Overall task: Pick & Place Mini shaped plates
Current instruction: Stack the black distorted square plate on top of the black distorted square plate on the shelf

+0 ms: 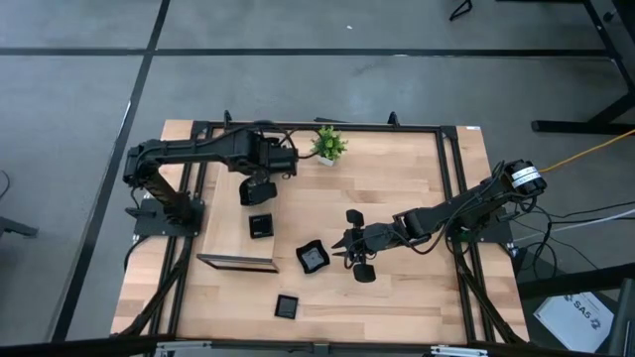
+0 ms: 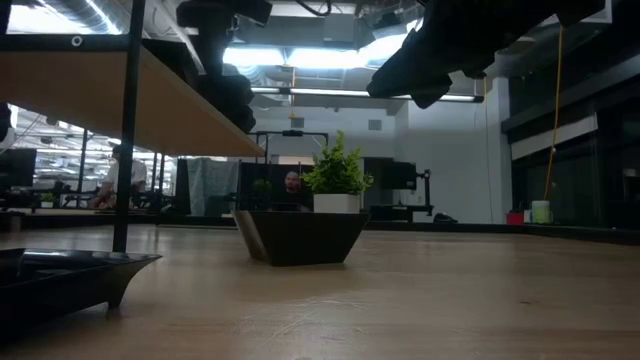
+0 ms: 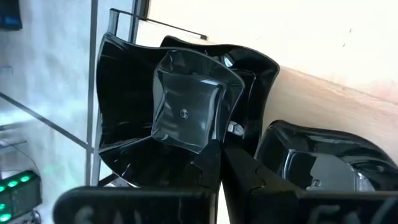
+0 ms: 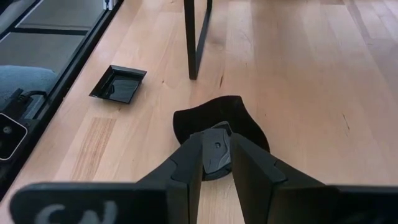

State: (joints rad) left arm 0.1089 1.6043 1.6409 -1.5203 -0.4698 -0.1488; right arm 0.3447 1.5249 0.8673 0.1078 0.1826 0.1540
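plates scattered on the worktop point(image 1: 417, 297), all small glossy black. square plate point(image 1: 261, 224) sits mid-left, another square plate point(image 1: 287, 305) near the front edge, a wavy plate point(image 1: 314, 258) at centre just beside a dark stand point(image 1: 236, 263).

right gripper point(image 1: 349, 250) hangs just right of the wavy plate. right wrist view shows its fingers point(image 4: 186, 163) part open, hanging above the wavy plate point(image 4: 214, 121) lying flat on the wood; no grip on it, plate not lifted. the flat square plate point(image 4: 118, 83) lies well apart from it there.

left gripper point(image 1: 257, 188) hangs over the back-left, near the potted plant point(image 1: 328, 144). its fingers point(image 3: 208, 168) are fully closed, pinching the rim of a wavy plate point(image 3: 180, 106); a second wavy one seems nested behind it and another dark dish point(image 3: 317, 158) lies just beside. so left is carrying, at least one, maybe a stack, can't tell.

low view: wavy plate point(image 2: 298, 235) in front of the plant point(image 2: 337, 172), another plate edge point(image 2: 70, 275) in the near corner.

progress guess: early to middle. three plates loose on the wood, one in the left grip, no clear drop spot visible. remaining: lift the right one, place both, clear the squares.
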